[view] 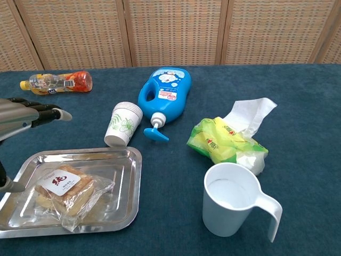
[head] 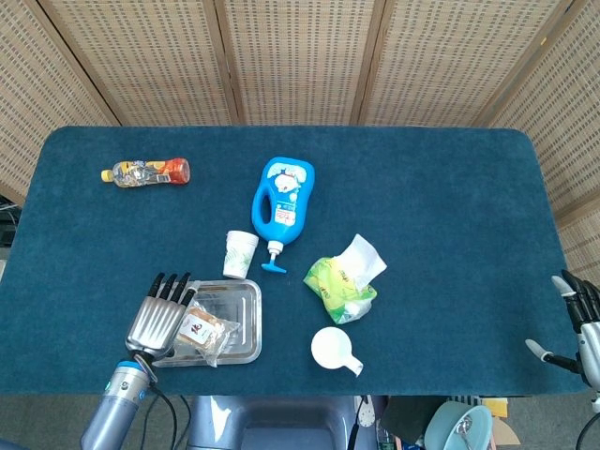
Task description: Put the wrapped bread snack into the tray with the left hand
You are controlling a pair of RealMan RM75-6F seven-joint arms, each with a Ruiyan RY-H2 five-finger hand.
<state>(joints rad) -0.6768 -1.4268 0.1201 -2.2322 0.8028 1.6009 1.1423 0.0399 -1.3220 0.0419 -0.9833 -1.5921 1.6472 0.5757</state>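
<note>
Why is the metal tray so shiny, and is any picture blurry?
Chest view: the tray mirrors room light as pale streaks, and the wrapped bread snack glints on its plastic. Head view: the tray shines less. Both views look sharp; the left hand is cut off by the chest view's edge.

The wrapped bread snack [view: 63, 188] lies in the tray [view: 126, 205]. A paper cup stack [view: 123, 125] lies at the tray's 12 o'clock, a mug [view: 233, 201] at its 3 o'clock.
</note>
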